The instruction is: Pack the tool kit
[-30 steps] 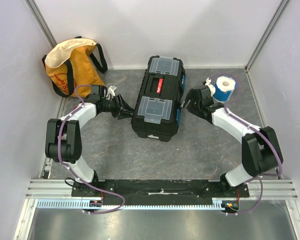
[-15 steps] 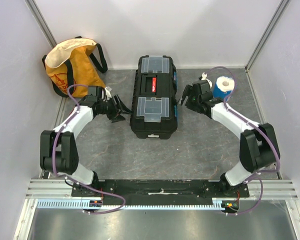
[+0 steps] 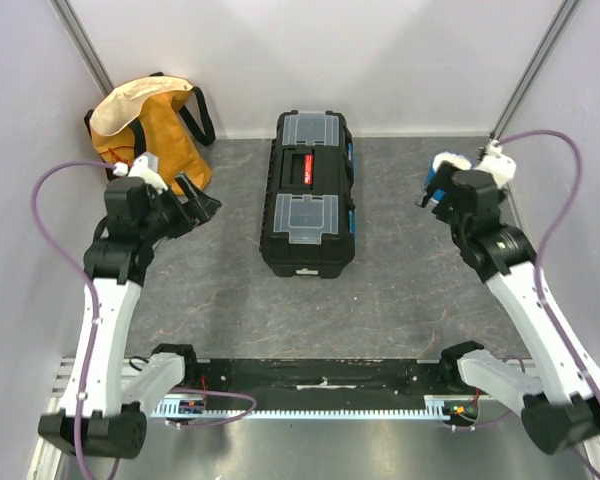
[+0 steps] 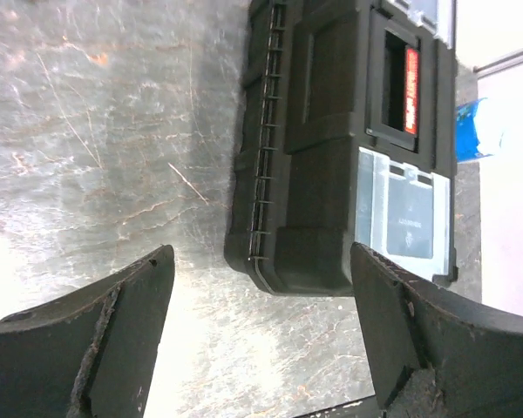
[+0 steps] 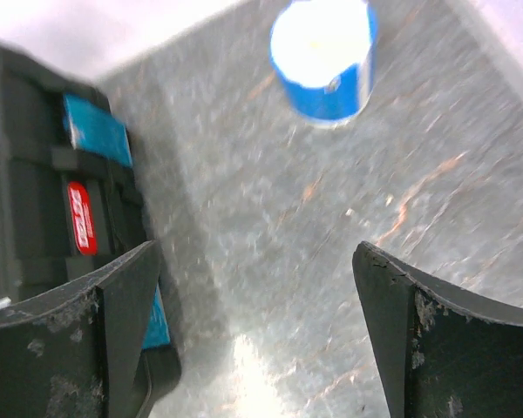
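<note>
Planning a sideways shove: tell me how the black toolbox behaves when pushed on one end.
The tool kit looks rigid moulded plastic, so it should probably slide as one piece, not flex. It lies long and low, flat on the table, so tipping seems unlikely; a push on one end would likely swing it round. Its bulk suggests fair weight.

Grey mottled tabletop (image 3: 400, 290), plain white walls (image 3: 410, 60)

The right arm (image 3: 477, 215) is hiding most of the blue cylinder (image 3: 429, 184) from above; the large black plastic toolbox (image 4: 314, 165) is running off both wrist views
</note>
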Robot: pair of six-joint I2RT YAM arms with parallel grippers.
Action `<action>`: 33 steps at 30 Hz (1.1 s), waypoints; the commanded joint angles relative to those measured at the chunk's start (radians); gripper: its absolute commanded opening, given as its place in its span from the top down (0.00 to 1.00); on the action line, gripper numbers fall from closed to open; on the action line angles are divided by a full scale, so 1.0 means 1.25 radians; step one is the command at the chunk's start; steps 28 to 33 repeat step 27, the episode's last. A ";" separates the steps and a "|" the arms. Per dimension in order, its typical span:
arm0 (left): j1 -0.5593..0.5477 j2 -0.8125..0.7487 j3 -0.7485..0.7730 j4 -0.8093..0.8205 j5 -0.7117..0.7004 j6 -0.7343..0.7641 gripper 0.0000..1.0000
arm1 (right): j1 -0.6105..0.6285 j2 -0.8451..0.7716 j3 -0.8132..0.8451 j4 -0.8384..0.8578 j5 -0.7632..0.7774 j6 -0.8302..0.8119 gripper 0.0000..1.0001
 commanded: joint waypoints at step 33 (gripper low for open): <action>-0.002 -0.239 0.114 -0.164 -0.169 0.097 0.09 | 0.000 -0.379 -0.022 -0.004 0.263 -0.080 0.02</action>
